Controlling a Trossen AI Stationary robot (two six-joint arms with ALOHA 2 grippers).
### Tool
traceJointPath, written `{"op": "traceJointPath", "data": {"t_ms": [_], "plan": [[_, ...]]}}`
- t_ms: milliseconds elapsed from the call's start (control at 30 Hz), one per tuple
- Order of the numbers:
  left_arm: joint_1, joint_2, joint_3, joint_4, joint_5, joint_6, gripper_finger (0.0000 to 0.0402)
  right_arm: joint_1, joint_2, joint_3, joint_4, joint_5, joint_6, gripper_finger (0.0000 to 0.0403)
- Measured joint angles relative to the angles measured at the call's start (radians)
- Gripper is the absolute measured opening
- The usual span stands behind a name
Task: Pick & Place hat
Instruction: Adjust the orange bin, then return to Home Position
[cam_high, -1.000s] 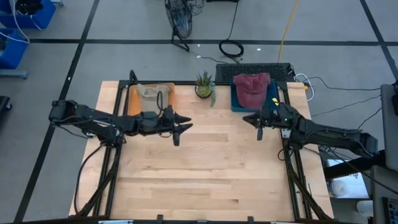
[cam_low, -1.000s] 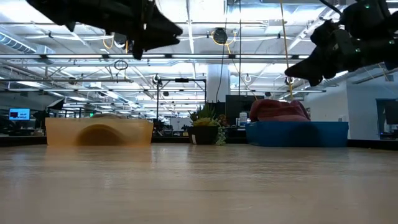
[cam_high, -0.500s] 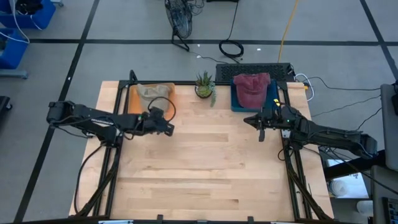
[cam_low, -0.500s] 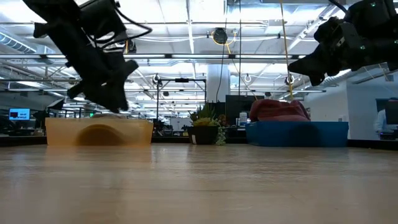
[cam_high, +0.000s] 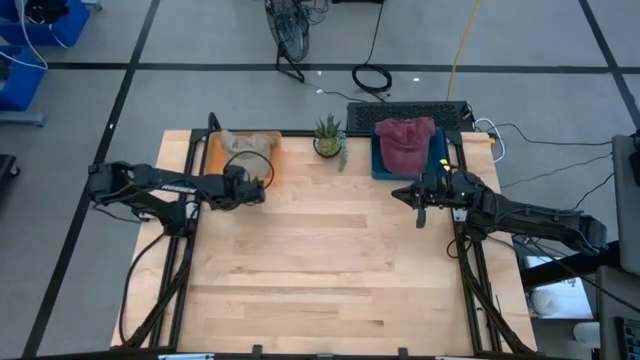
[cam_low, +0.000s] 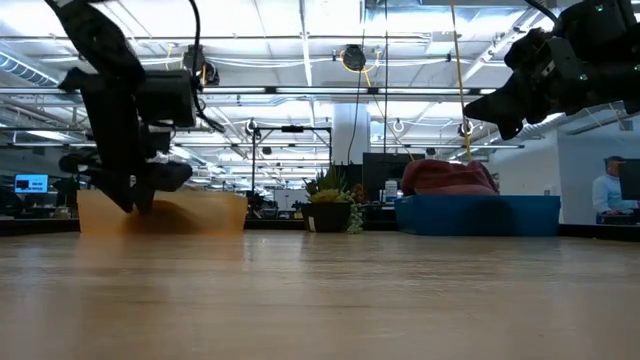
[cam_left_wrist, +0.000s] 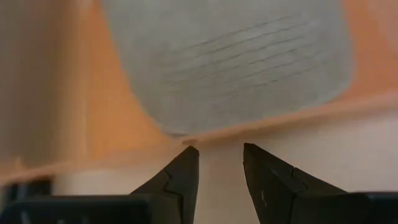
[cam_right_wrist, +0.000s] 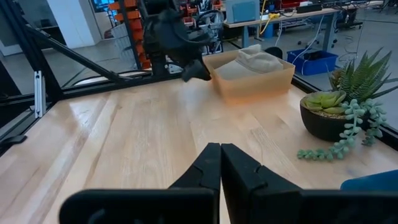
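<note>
Orange plastic forms the tray (cam_high: 212, 150) at the table's (cam_high: 330, 270) rear left corner, and a beige hat (cam_high: 247, 146) lies inside it. The left gripper (cam_high: 258, 190) sits at the tray's near edge, pointed down toward the hat; its fingers (cam_left_wrist: 179, 177) stand slightly apart with nothing between them (the left wrist view shows the hat's grey-beige cloth just beyond the tips, not touching). In the low view this gripper hangs in front of the tray wall, close above the tabletop.

At the rear centre stands a small potted plant (cam_high: 329, 138), between the two trays and apart from both.

At the rear right a blue tray (cam_high: 380, 160) holds a dark red hat (cam_high: 405, 140), which rises above the tray rim in the low view. The right gripper (cam_high: 421, 208) hovers above the table just in front of this tray, fingers pressed together and empty.
</note>
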Motion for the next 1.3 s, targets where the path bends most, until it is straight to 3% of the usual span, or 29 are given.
{"op": "traceJointPath", "data": {"t_ms": [367,733,933,1067,1300], "plan": [[0.096,0.084,-0.033,0.057,-0.132,0.046,0.0131,0.000,0.000,0.000,-0.006,0.000,0.000,0.0000],[0.115,0.096,-0.037,0.174,-0.184,0.125,0.0131,0.000,0.000,0.000,-0.015,-0.001,-0.001,0.0000],[0.126,0.096,-0.037,0.145,-0.133,0.136,0.0131,0.000,0.000,0.000,-0.017,-0.002,-0.003,0.0000],[0.108,0.076,-0.032,0.093,-0.036,0.174,0.0131,0.000,0.000,0.000,-0.022,-0.002,-0.003,0.0000],[0.028,-0.072,-0.021,0.000,0.124,0.176,0.0131,0.000,0.000,0.001,-0.023,-0.002,0.000,0.0000]]}}
